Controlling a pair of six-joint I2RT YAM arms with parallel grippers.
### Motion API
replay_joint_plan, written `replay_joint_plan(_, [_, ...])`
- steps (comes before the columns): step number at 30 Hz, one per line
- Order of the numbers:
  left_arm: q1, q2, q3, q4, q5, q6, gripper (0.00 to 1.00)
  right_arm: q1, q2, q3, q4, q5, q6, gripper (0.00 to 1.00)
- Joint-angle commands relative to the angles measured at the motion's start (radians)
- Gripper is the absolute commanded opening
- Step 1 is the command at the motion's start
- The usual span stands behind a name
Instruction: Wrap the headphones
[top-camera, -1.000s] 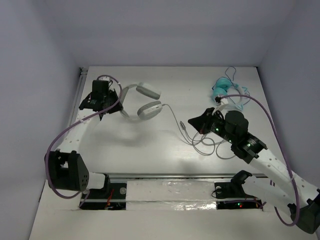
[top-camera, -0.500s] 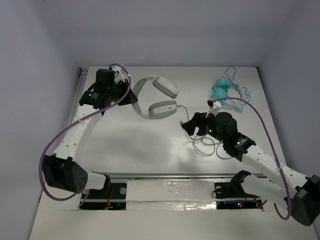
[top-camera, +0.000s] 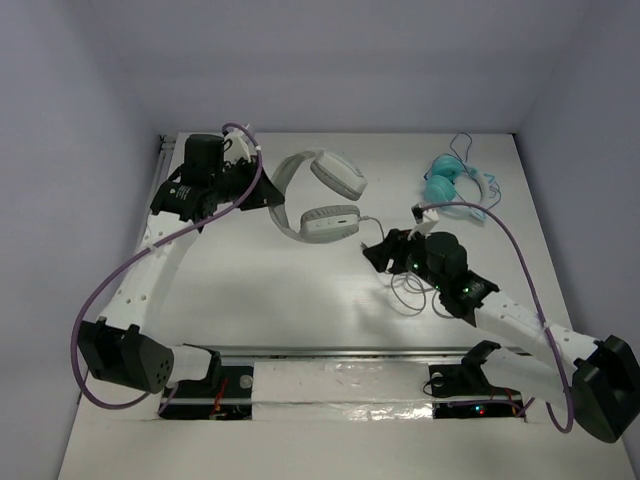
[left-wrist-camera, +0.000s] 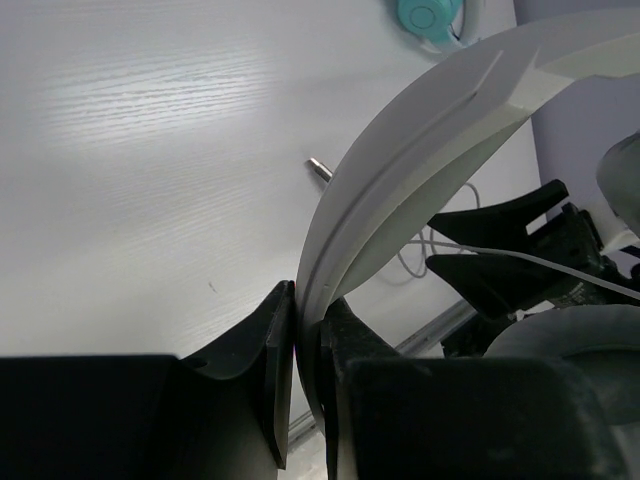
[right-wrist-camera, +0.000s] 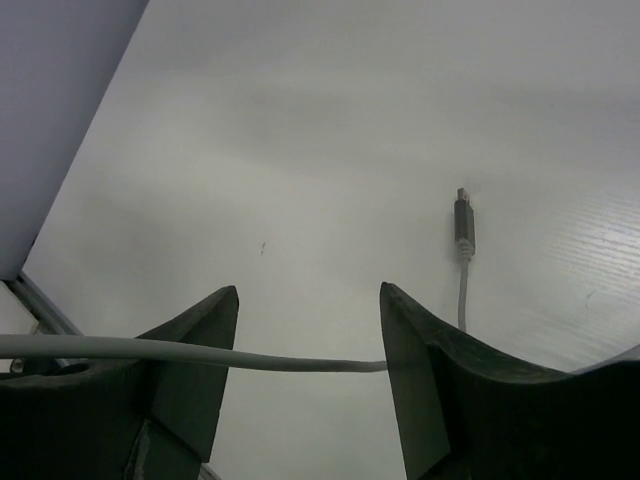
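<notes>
— Status of the headphones (top-camera: 318, 205)?
— Held up toward the far-left corner; left gripper (left-wrist-camera: 305, 320) is clamped tight on the headband (left-wrist-camera: 400, 190).
— Right gripper (right-wrist-camera: 310, 330)?
— Spread wide, holding nothing. The cable (right-wrist-camera: 200, 352) crosses between its fingers, plug (right-wrist-camera: 464, 222) lying on the desk (right-wrist-camera: 300, 150). Best to pinch the cable gently, then loop without yanking

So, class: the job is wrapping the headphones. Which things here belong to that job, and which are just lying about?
Belong to the job:
white headphones, gripped by the left hand
their grey cable, running through the open right hand
its plug

Lying about:
teal headphones, far right
their blue cord
</notes>
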Motion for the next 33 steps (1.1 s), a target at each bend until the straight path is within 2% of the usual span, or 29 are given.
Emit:
replay_joint_plan(1, [-0.004, -0.082, 0.075, 0.047, 0.111, -0.058, 0.00, 0.009, -0.006, -0.020, 0.149, 0.009, -0.013, 0.63])
replay_joint_plan(2, [-0.004, -0.088, 0.090, 0.056, 0.118, -0.095, 0.00, 0.009, -0.005, -0.029, 0.159, 0.007, -0.010, 0.60])
replay_joint_plan(7, [-0.004, -0.080, 0.185, 0.146, 0.190, -0.219, 0.00, 0.009, -0.003, -0.084, 0.262, -0.042, 0.024, 0.59])
replay_joint_plan(9, [-0.004, -0.065, 0.249, 0.162, 0.212, -0.265, 0.00, 0.009, 0.009, -0.060, 0.241, -0.037, 0.006, 0.59])
replay_joint_plan(13, [-0.004, -0.025, 0.398, 0.096, 0.209, -0.258, 0.00, 0.009, 0.030, -0.031, 0.224, -0.048, -0.014, 0.57])
replay_joint_plan(16, [-0.004, -0.016, 0.434, 0.056, 0.183, -0.232, 0.00, 0.009, 0.014, -0.008, 0.213, -0.057, -0.011, 0.42])
replay_joint_plan(17, [-0.004, -0.022, 0.417, 0.057, 0.172, -0.229, 0.00, 0.009, 0.004, -0.001, 0.210, -0.060, -0.013, 0.32])
replay_joint_plan(23, [-0.004, -0.050, 0.247, 0.194, 0.201, -0.298, 0.00, 0.009, -0.007, -0.003, 0.196, -0.111, 0.001, 0.00])
replay_joint_plan(26, [-0.004, -0.039, 0.217, 0.221, 0.216, -0.304, 0.00, 0.009, 0.013, -0.004, 0.192, -0.109, 0.006, 0.00])
replay_joint_plan(27, [-0.004, -0.037, 0.214, 0.226, 0.220, -0.307, 0.00, 0.009, 0.017, -0.006, 0.192, -0.097, 0.004, 0.05])
replay_joint_plan(28, [-0.004, -0.037, 0.214, 0.226, 0.214, -0.307, 0.00, 0.009, 0.015, -0.014, 0.192, -0.086, 0.001, 0.15])
replay_joint_plan(29, [-0.004, -0.036, 0.220, 0.223, 0.210, -0.302, 0.00, 0.009, 0.010, -0.021, 0.196, -0.083, 0.001, 0.44])
replay_joint_plan(30, [-0.004, -0.036, 0.228, 0.219, 0.209, -0.298, 0.00, 0.009, 0.007, -0.029, 0.202, -0.083, 0.001, 0.58])
replay_joint_plan(32, [-0.004, -0.030, 0.251, 0.220, 0.204, -0.305, 0.00, 0.009, 0.021, -0.052, 0.238, -0.092, 0.001, 0.76])
replay_joint_plan(33, [-0.004, -0.027, 0.257, 0.228, 0.207, -0.315, 0.00, 0.009, 0.033, -0.052, 0.238, -0.100, 0.001, 0.78])
